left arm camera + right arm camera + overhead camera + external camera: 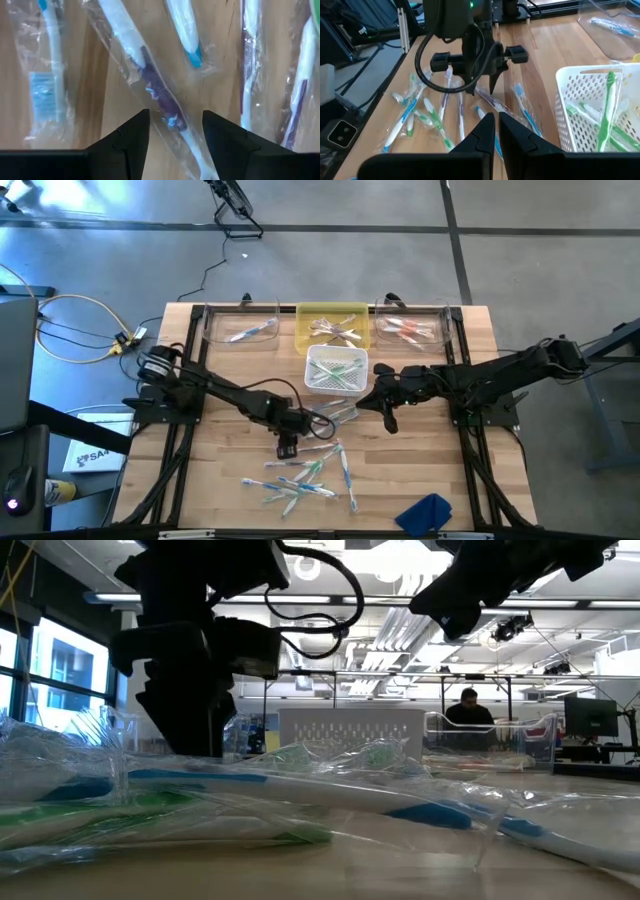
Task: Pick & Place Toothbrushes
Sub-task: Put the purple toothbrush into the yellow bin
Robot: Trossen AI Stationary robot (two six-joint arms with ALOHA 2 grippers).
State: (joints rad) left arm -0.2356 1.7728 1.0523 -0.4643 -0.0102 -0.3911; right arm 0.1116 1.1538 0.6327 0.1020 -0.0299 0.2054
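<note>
Toothbrushes (300,473) crowd beneath the partly open, empty left gripper (172,132); right gripper (495,122) nearly shut, empty.

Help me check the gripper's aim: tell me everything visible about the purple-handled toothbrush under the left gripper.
The purple toothbrush lies flat on the wooden table, sealed in a clear crinkled wrapper. Its handle looks like white plastic with a purple grip section and small blue marks. It runs diagonally between the open fingers of the left gripper, which straddle it without visibly touching. Other wrapped toothbrushes lie alongside; contact with them is unclear.
</note>
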